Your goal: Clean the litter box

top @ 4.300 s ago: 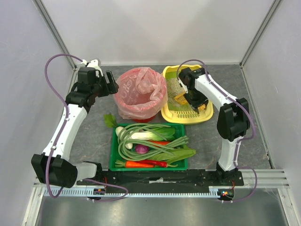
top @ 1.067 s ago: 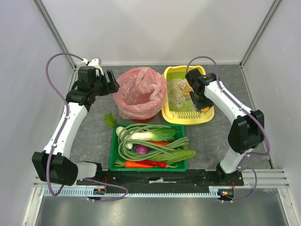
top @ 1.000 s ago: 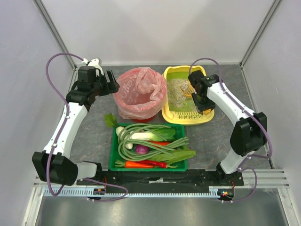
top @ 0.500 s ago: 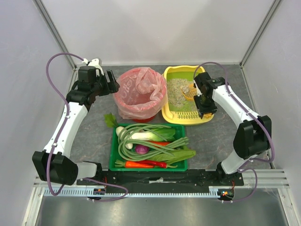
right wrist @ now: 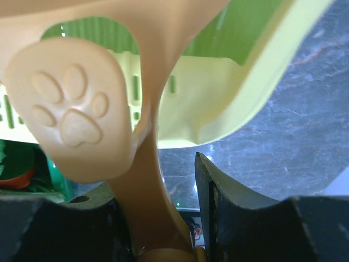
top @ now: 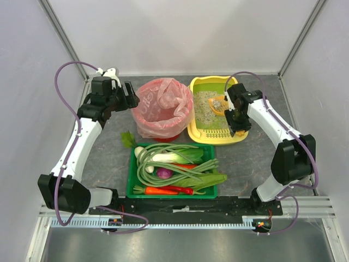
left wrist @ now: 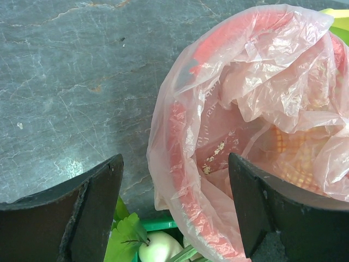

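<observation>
Hovering at back left of the table (top: 106, 158), left claw (left wrist: 174, 183) is spread with nothing between its fingers. The wrist view shows it above the left edge of the red bin with pink bag (top: 163, 109), one finger over bare table, the other over the bag's mouth. Some pale crumbs stick to the inside of the bag. In front of the bin sits the green vegetable tray (top: 131, 174), holding long beans, carrot, chilli, an onion and leafy greens.

The litter box (top: 192, 130) is at back right, just beside the bin on its right, behind the vegetable tray. It has a yellow rim, green lining and grey-beige litter in the middle. Right claw (right wrist: 147, 218) pinches the handle of an orange litter scoop (right wrist: 144, 180). The scoop head sits over the litter at the box's right side, and a paw print is moulded on the handle end.
</observation>
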You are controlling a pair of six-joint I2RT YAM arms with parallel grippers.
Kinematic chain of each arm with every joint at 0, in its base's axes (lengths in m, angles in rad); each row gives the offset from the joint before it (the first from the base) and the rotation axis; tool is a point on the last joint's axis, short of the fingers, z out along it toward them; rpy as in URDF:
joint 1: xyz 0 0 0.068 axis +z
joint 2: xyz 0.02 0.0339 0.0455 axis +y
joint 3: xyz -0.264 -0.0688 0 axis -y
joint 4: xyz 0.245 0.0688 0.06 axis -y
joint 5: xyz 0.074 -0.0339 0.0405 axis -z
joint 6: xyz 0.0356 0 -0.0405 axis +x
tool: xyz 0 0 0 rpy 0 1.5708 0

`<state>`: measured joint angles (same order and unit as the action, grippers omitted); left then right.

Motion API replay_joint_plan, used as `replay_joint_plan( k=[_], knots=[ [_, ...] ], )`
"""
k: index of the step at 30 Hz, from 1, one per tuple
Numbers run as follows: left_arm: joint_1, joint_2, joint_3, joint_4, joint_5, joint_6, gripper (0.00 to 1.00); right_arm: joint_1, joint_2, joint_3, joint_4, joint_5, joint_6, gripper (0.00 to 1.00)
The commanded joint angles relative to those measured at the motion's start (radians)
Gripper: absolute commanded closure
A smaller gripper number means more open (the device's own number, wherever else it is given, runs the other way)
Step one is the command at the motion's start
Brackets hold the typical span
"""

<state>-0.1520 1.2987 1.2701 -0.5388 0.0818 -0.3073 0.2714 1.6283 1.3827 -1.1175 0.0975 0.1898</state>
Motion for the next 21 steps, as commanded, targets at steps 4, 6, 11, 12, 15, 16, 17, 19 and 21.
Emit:
replay_joint_plan(
  k=[4,6,11,12,15,16,17,19,21],
  knots=[
    [0.003,-0.012,0.0,0.034,0.016,-0.023,0.16,-0.006,-0.027,-0.021,0.067,-0.036,0.002,1.0],
    [0.003,-0.01,0.002,0.033,0.016,-0.023,0.16,0.037,-0.03,-0.007,0.062,-0.022,-0.015,1.0],
    [0.003,0.001,0.009,0.034,0.026,-0.029,0.16,-0.006,-0.03,-0.005,0.058,-0.013,0.001,1.0],
    [0.003,0.001,0.009,0.033,0.024,-0.027,0.16,0.036,-0.031,0.015,0.059,-0.025,-0.015,1.0],
    [0.003,0.002,0.008,0.034,0.021,-0.03,0.16,0.065,-0.024,0.026,0.036,0.06,-0.018,1.0],
    [0.003,0.002,0.008,0.036,0.021,-0.03,0.16,0.039,-0.022,0.016,0.039,0.059,-0.01,1.0],
    [0.003,0.004,0.006,0.034,0.022,-0.03,0.16,0.008,-0.022,0.007,0.042,0.047,-0.001,1.0],
    [0.003,0.001,0.008,0.036,0.024,-0.03,0.17,-0.006,-0.027,0.016,0.05,-0.011,0.002,1.0],
    [0.003,-0.001,0.006,0.036,0.019,-0.029,0.17,0.067,-0.039,0.033,0.056,-0.002,-0.007,1.0]
  ],
)
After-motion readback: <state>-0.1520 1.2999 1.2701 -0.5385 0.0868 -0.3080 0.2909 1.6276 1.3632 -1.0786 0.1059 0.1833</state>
